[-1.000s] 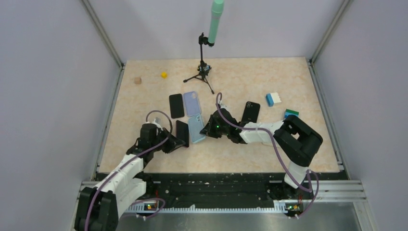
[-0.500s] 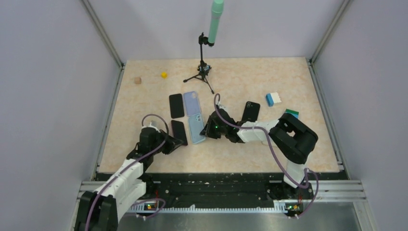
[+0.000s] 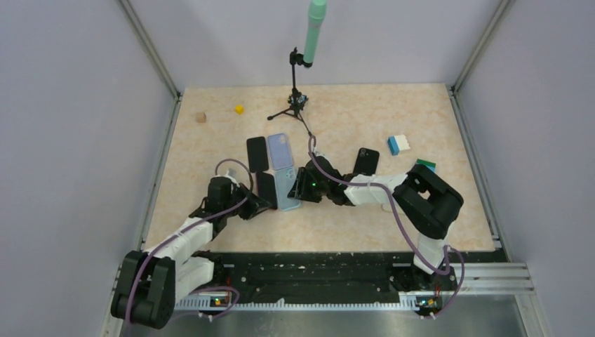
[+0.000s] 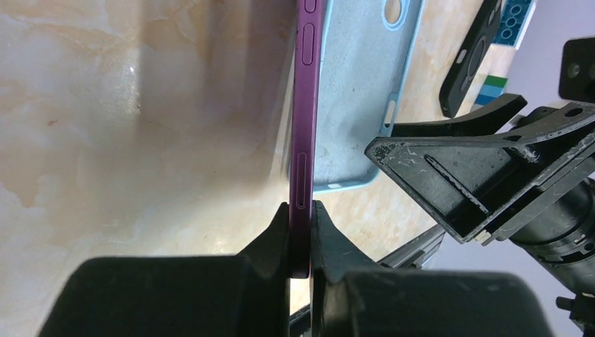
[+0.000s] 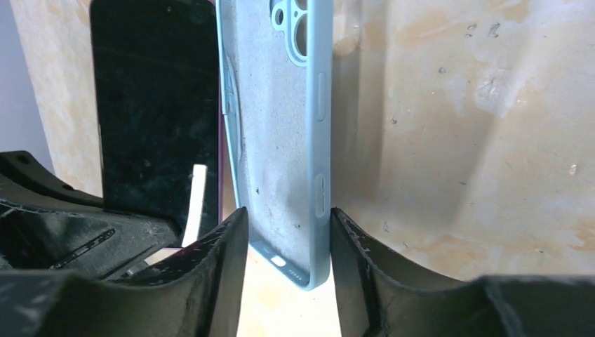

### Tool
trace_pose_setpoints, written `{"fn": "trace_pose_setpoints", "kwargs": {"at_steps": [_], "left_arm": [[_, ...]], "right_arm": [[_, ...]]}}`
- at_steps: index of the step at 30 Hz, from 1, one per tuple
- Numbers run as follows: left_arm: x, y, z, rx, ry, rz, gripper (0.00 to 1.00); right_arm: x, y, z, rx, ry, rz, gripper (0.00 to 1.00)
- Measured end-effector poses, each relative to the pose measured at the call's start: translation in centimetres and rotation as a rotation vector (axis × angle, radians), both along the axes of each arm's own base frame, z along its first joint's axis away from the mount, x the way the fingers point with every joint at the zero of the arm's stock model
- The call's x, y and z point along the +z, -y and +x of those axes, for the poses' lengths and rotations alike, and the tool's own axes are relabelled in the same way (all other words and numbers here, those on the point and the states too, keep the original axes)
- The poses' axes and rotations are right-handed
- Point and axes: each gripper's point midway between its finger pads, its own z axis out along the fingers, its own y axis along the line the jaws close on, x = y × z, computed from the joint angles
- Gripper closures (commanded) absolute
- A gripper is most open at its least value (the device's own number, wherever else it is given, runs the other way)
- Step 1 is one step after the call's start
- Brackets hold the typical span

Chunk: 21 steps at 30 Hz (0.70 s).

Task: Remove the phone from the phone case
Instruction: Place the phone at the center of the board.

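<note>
We're starting at the left claw (image 4: 300, 210): it's clamping fully closed on the bottom end of the phone (image 4: 306, 105). The left wrist view is only giving us the phone's purple side rail and buttons. The right wrist view is showing what that one can't, namely the dark glass face sitting just beside the light blue case (image 5: 281, 126), whose inside is empty.

The right claw (image 5: 284, 219) is sitting with a finger on either side of one long edge at the case's lower end. Its jaws are partly apart, and opening, so they're not squeezing it.

Phone and case are sitting side by side near the middle of the surface (image 3: 351, 225). We can't make out whether either is resting flat. From the top camera both claws are crowding that spot, so grip details are getting lost.

That camera is catching the tripod (image 3: 297, 105), a spare black phone (image 3: 257, 154) and a green block (image 3: 424, 166) half hidden behind the right arm.
</note>
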Motion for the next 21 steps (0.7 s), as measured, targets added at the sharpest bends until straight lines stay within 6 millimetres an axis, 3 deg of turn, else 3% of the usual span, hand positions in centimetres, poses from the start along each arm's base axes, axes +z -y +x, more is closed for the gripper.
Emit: {"fn": "trace_pose_setpoints", "kwargs": {"at_steps": [4, 7, 11, 16, 18, 21], "left_arm": [[-0.1, -0.3, -0.2, -0.005, -0.009, 0.030, 0.77], [-1.4, -0.9, -1.4, 0.006, -0.084, 0.067, 0.67], [-2.7, -1.4, -2.8, 0.006, -0.166, 0.098, 0.57], [-2.1, -2.5, -2.4, 0.032, -0.184, 0.171, 0.48], [-1.5, -3.0, -2.1, 0.049, -0.176, 0.203, 0.46], [-0.2, -4.0, -1.4, 0.083, -0.145, 0.254, 0.42]], "right_arm": [[-0.3, 0.4, 0.0, 0.002, 0.007, -0.030, 0.44], [-0.1, 0.7, 0.3, -0.007, 0.024, -0.044, 0.40], [1.4, 1.0, 0.6, -0.013, 0.063, -0.039, 0.38], [4.0, 1.5, 0.9, -0.007, 0.127, -0.025, 0.34], [4.8, 2.2, 0.9, -0.002, 0.153, -0.029, 0.29], [5.8, 3.8, 1.0, -0.003, 0.187, -0.058, 0.10]]}}
